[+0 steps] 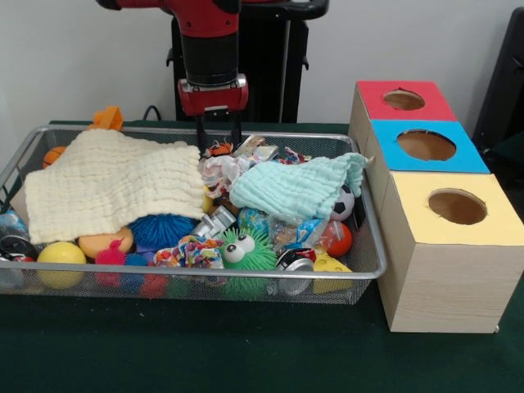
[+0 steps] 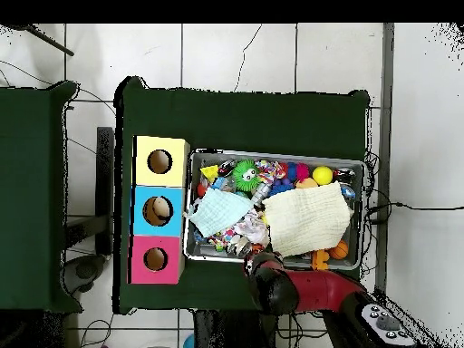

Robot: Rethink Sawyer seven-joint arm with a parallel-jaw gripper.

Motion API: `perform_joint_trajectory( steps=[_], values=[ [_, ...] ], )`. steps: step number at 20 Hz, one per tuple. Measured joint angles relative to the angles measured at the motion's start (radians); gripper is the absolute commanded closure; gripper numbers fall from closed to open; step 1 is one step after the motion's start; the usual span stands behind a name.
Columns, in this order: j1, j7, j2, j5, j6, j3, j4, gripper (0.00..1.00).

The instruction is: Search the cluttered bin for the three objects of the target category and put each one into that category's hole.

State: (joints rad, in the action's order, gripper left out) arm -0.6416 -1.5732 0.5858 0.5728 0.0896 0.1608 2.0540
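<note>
The silver wire-mesh bin point(image 1: 360, 274) is full of toys, partly covered by a cream cloth point(image 1: 115, 184) and a mint cloth point(image 1: 299, 187). The pale wooden box has the red-surrounded hole point(image 1: 404, 100) at its far end, also seen in the overhead view point(image 2: 155, 259). My gripper point(image 1: 219, 141) hangs at the bin's far rim, between the two cloths. Its fingers stand apart, open, on either side of a small orange and black toy point(image 1: 219, 149). I cannot tell whether they touch it. In the overhead view the arm point(image 2: 272, 276) hides the gripper at the bin's point(image 2: 272, 154) near edge.
The blue-surrounded hole point(image 1: 426, 145) and yellow-surrounded hole point(image 1: 457, 206) follow on the same box. A green fuzzy toy with eyes point(image 1: 246, 250), a blue spiky ball point(image 1: 160, 231), a yellow ball point(image 1: 60, 254) and a small football point(image 1: 344, 203) lie at the bin's front.
</note>
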Motion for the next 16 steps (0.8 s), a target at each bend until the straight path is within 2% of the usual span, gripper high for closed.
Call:
perform_joint_trajectory(
  steps=[16],
  values=[
    [0.000, 0.000, -0.011, 0.000, -0.005, 0.000, -0.006, 0.00]
  ],
)
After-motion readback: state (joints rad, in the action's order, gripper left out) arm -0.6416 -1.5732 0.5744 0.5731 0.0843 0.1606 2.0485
